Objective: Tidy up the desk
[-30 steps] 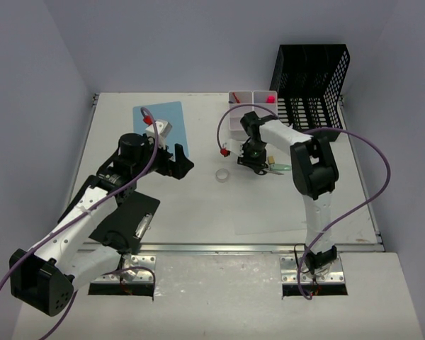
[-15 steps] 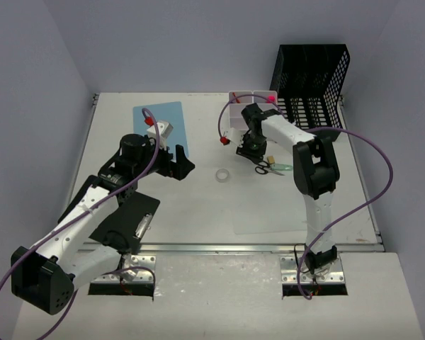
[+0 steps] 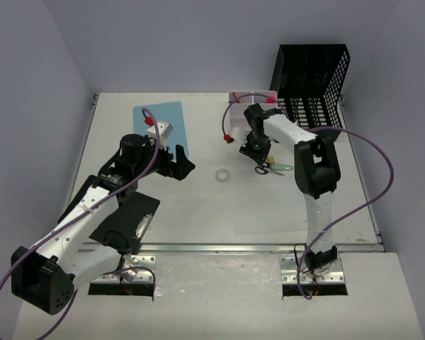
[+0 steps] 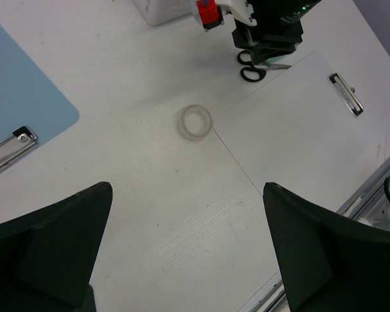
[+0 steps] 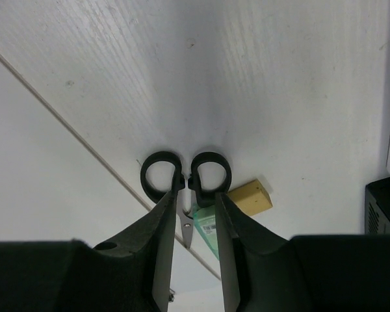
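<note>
The off-white desk [image 3: 198, 205] carries black-handled scissors [image 3: 263, 168] beside a green sleeve [image 3: 283, 168] and a small yellow eraser [image 3: 270, 157]. My right gripper [image 3: 253, 147] is low at the scissors' handles, fingers a narrow gap apart. In the right wrist view the scissors [image 5: 185, 175] lie on the desk below the gripper [image 5: 198, 192], with the eraser [image 5: 250, 197] to the right. A clear tape ring [image 3: 222, 174] lies mid-desk, also in the left wrist view [image 4: 195, 121]. My left gripper [image 3: 180, 164] is wide open and empty above the desk [image 4: 188, 260].
White compartment bins [image 3: 239, 113] and a black mesh rack [image 3: 312, 78] stand at the back right. A blue clipboard [image 3: 163, 124] lies back left, a black clipboard [image 3: 124, 219] under the left arm, a clear clipboard [image 4: 299, 130] front right. A metal rail [image 3: 255, 247] edges the front.
My right gripper has shifted only slightly and is still at the scissors; the scissors stay on the desk. The left arm has barely moved.
</note>
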Robot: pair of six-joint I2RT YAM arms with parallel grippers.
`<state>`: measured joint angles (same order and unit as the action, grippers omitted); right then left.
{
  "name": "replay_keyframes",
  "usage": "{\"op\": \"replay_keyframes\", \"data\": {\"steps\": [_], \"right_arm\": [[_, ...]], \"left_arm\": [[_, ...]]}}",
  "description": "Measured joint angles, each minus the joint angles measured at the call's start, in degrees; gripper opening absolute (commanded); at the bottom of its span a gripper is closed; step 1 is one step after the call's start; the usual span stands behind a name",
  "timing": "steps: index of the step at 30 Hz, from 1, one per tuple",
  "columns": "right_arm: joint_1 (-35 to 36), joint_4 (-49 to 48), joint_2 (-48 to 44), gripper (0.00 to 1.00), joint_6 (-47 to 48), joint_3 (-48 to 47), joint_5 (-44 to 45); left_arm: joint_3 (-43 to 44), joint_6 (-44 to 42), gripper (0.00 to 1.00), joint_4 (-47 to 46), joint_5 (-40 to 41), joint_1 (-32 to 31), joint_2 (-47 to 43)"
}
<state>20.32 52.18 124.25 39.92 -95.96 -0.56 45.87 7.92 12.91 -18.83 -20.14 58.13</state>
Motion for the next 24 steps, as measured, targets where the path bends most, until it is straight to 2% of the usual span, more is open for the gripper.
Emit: {"op": "replay_keyframes", "data": {"steps": [24], "right_arm": [[-1.4,1.1,0.3,0.33,-3.8,1.2,-1.5]], "left_arm": [[-0.2,0.1,0.99,-0.3,-0.5,0.0,0.2]]}}
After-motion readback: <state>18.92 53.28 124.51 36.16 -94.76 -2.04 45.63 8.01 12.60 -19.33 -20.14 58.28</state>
